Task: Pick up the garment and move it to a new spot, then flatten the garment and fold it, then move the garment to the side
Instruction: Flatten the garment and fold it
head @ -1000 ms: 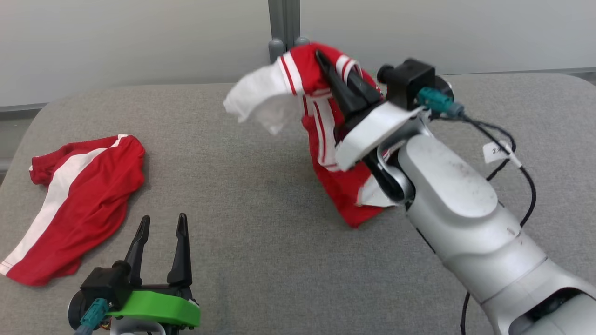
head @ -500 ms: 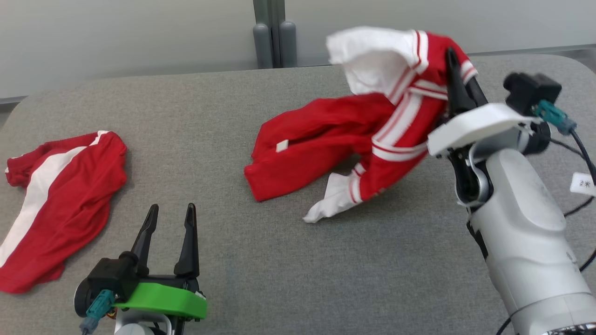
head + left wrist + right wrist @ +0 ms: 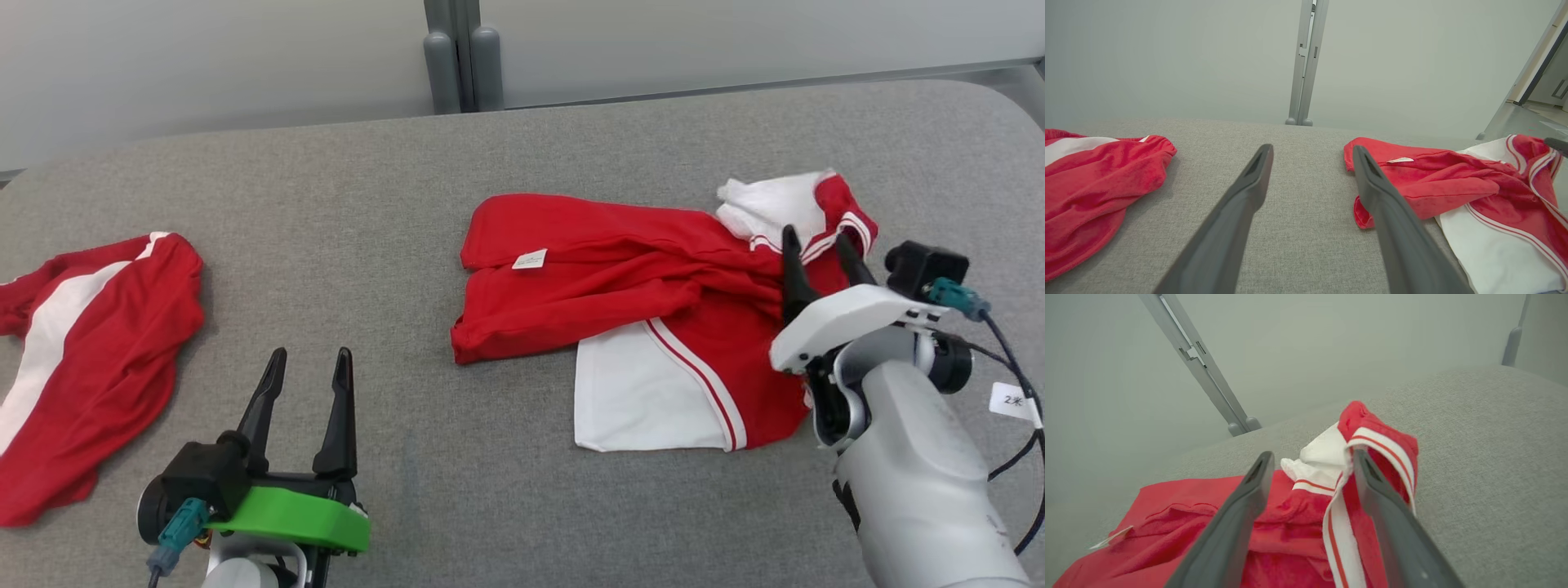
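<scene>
Head camera looks down from above on the grey table [image 3: 571,139]. Both wrist cameras sit low, skimming along their fingers [image 3: 1241,212] toward the wall [image 3: 1167,61], sharing the red garment [image 3: 1433,183].

The garment [image 3: 620,269] is showing a red body, a white panel and red-and-white striped trim; the second garment [image 3: 90,351] is showing red with one broad white band. Both are contrasting with the grey woven table [image 3: 408,188]. The left gripper [image 3: 311,355] is wearing a green mount and the right gripper [image 3: 814,237] a white one, each with black fingers.
</scene>
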Robot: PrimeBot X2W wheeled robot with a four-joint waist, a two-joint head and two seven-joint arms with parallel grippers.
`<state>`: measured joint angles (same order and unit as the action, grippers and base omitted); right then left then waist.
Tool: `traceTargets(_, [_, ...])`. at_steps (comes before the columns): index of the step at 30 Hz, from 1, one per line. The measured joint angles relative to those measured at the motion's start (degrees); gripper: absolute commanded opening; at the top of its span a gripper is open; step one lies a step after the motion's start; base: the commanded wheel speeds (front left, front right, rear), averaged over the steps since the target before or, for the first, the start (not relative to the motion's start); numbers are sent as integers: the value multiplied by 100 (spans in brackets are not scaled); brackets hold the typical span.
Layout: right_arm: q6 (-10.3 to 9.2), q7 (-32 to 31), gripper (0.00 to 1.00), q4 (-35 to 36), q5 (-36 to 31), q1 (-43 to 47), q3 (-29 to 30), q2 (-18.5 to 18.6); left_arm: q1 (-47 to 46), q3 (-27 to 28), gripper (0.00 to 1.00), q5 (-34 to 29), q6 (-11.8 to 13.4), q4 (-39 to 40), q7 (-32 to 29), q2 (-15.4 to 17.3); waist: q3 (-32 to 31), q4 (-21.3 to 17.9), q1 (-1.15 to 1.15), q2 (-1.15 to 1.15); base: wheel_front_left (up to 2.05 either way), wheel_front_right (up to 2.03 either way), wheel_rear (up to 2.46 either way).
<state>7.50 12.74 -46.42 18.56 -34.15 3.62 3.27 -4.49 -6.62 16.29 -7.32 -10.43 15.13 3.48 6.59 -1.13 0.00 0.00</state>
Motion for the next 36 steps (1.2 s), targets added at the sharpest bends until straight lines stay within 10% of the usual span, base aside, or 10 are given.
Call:
traceTargets(7, [0,-802,100,1112,34,1016,-677,9,30,19,100,21,0,-1,0,-3,-93,34,0,0,0,0,0])
traceTargets(22, [1,-2172,100,1990,-1025,2153,152,-47,3,-22,100,21,0,2,0,-9,0,94,0,0,0,0,0])
traceTargets(23, [1,-2248,82,1905,-1081,2108,152,-47,2,-26,100,21,0,1,0,-9,10,97,0,0,0,0,0])
traceTargets(24, [1,-2293,19,1846,-1147,2067,164,-47,1,-33,100,21,0,-1,0,-9,16,102,0,0,0,0,0])
traceTargets(25, [1,-2299,0,1796,-1212,2024,179,-47,-2,-45,100,22,0,-5,0,-8,21,111,0,0,0,0,0])
traceTargets(36, [2,-1870,0,2438,-2327,1338,1533,-40,3,-60,100,32,0,-9,0,20,-8,148,0,0,0,0,0])
